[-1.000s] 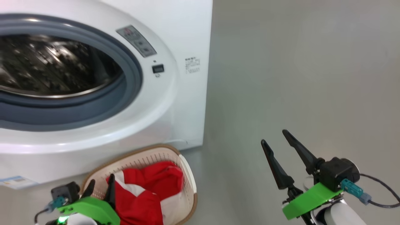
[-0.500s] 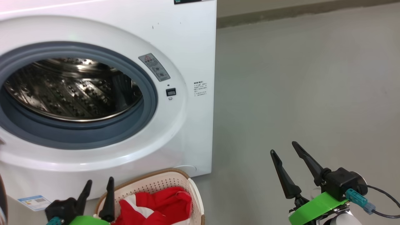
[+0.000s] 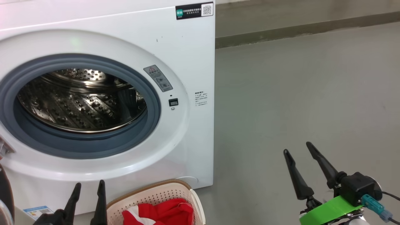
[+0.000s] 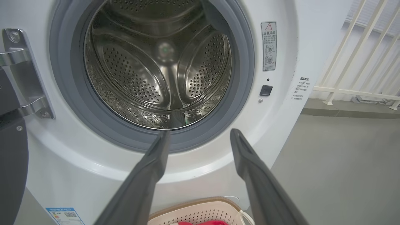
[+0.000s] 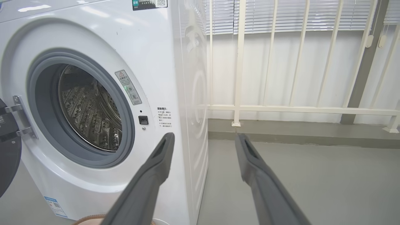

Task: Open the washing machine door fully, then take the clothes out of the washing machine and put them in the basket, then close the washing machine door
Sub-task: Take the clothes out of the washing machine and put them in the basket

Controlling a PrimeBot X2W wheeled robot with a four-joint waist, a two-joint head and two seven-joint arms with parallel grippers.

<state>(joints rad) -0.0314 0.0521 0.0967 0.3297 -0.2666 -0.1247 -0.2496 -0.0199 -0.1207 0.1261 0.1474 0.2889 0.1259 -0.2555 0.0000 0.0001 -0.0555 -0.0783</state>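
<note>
Count:
- 1 washing machine [image 3: 193, 62]
- 1 washing machine door [image 5: 7, 162] on the machine's left side
- 1 hinge bracket [image 4: 23, 73] at that side
- 1 basket [image 3: 150, 192] at the machine's foot
- clothes [image 3: 168, 212] in the basket: one red-and-white heap, number of garments can't be told
- 4 labels on the machine front: QR sticker [image 3: 194, 10], warning sticker [image 3: 157, 78], text block [image 3: 201, 99], blue label [image 3: 39, 211]
- 1 latch socket [image 3: 173, 102]
- 2 grippers: left gripper [image 3: 89, 183] and right gripper [image 3: 297, 147], 2 fingers each
</note>
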